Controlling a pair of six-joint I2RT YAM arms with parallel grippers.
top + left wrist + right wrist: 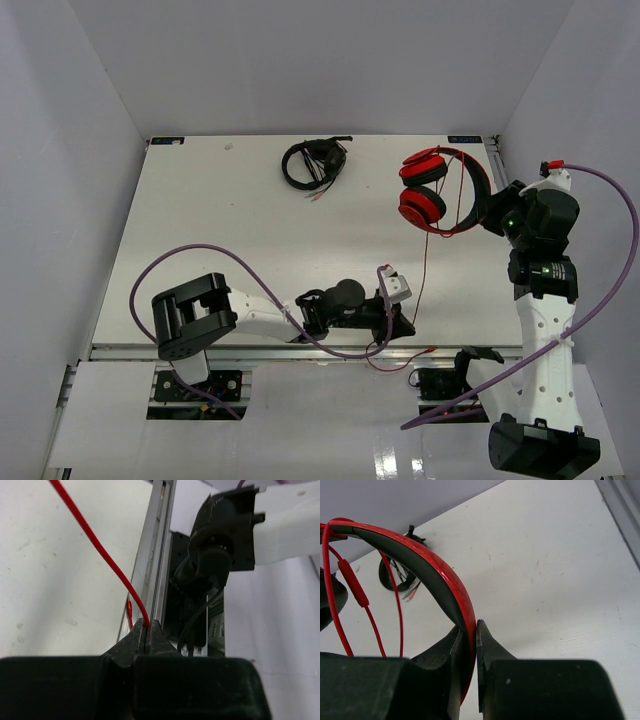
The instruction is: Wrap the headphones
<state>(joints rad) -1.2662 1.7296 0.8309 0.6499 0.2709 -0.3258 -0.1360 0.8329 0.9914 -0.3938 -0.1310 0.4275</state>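
The red headphones (440,188) hang at the back right, held off the table by their headband (442,582). My right gripper (492,210) is shut on the headband, also seen in the right wrist view (469,630). The thin red cable (424,265) runs from the headphones down to the near edge. My left gripper (405,325) is shut on the cable (100,550) near the table's front edge, fingertips pinching it in the left wrist view (148,626). A red plug piece (129,611) shows below the cable.
Black headphones with a bundled cable (314,163) lie at the back centre. The aluminium rail (155,565) of the table's near edge runs beside my left gripper. The right arm's base (220,535) stands just beyond it. White walls enclose the table.
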